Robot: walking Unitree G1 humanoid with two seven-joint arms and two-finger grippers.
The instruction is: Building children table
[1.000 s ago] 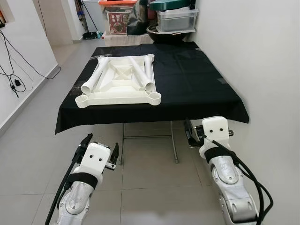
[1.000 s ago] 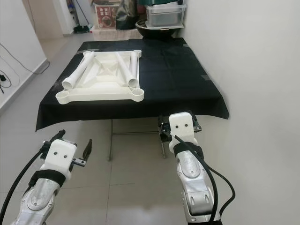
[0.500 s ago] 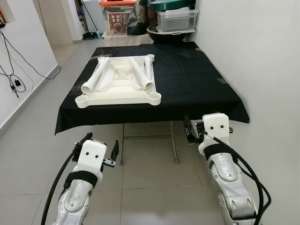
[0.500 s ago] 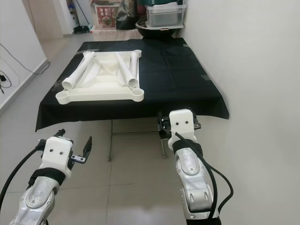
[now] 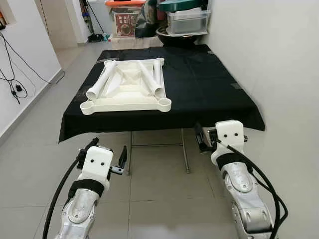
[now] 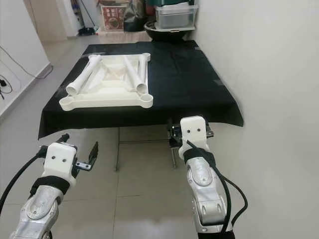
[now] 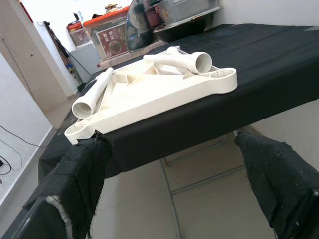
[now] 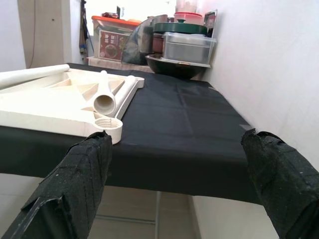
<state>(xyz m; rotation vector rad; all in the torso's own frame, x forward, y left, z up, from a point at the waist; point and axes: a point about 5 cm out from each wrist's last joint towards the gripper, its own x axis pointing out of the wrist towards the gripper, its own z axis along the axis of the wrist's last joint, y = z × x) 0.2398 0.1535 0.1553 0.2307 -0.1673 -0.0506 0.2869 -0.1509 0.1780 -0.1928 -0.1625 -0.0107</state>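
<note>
Tabletop: a white plastic tabletop point(image 5: 124, 97) is laid upside down near the front-left corner of the table, ribs up; judged to be turned so that its corner sockets are open for the legs.
Legs: white tubes are rested loose across the underside, one point(image 5: 100, 80) along the left edge, another point(image 5: 158, 78) toward the right; none is seen standing in a socket, so assembly is judged not begun.
Socket: the front-right corner socket point(image 8: 108, 122) is seen bare.
Left gripper: the left gripper point(image 5: 103, 151) is held in front of the table's front edge, fingers point(image 7: 79, 184) spread apart, nothing between them; aimed up at the parts, judged ready for a reach.
Right gripper: the right gripper point(image 5: 202, 138) is held just in front of the front-right edge, fingers point(image 8: 79, 179) wide apart, nothing gripped.
Table: a folding table is covered by a black cloth point(image 5: 209, 84) hanging over the front edge.
Room: grey floor tiles point(image 5: 159, 184), a white wall point(image 5: 269, 55) close along the right edge, stacked boxes point(image 5: 188, 20) beyond the far edge, cables point(image 5: 15, 79) along the left wall.
</note>
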